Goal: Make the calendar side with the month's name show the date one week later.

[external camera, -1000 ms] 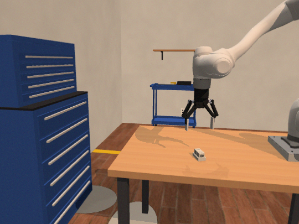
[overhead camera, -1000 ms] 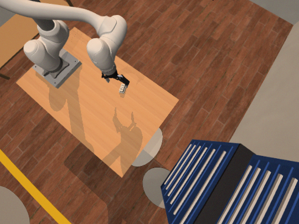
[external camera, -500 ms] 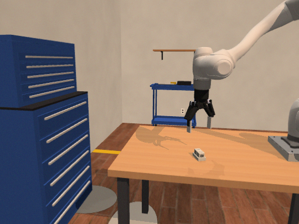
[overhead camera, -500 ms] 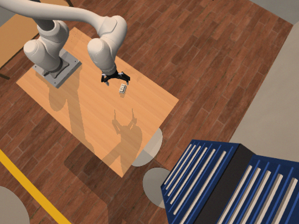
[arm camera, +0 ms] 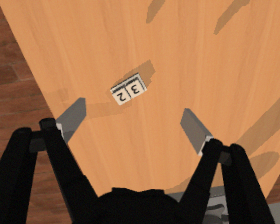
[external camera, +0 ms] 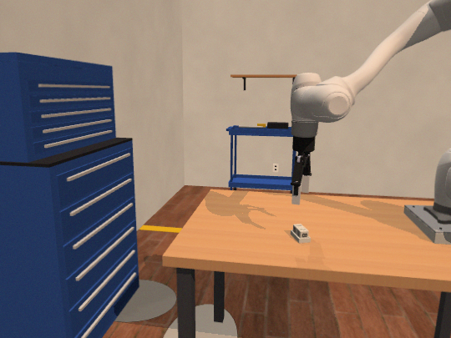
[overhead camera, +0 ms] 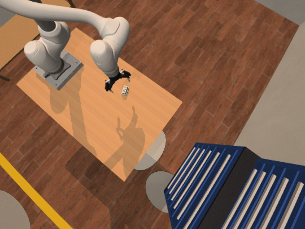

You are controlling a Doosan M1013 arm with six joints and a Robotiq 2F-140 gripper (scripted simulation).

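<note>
While hanging high above the table (overhead camera: 93, 126), spreads wide and grips nothing: gripper (arm camera: 134, 124) with both fingers splayed to either edge of the wrist view and only bare wood between them. Points straight down from the wrist, as the exterior view shows, with the forearm bent back at the elbow toward the base (overhead camera: 57, 70) bolted midway along the table's short end. In the top view, sits just beside the calendar, offset toward the base side and not centred over it; well apart in height too.

Out past the fingertips, lies the calendar (arm camera: 129, 89): two cubes (overhead camera: 125, 90) side by side in a small pale tray (external camera: 301, 238), both seated flat near the middle of the tabletop. On the upward faces, reads a 3 and a 2, seen upside down from the wrist. Cannot make out the month-name side or its digits at this size in any view, so cannot name the target date.

Judged as barely begun: no cube lifted, turned or swapped. Left to do: descend, pick out each cube needing change, reorient, and reseat both flat with digits upright.
</note>
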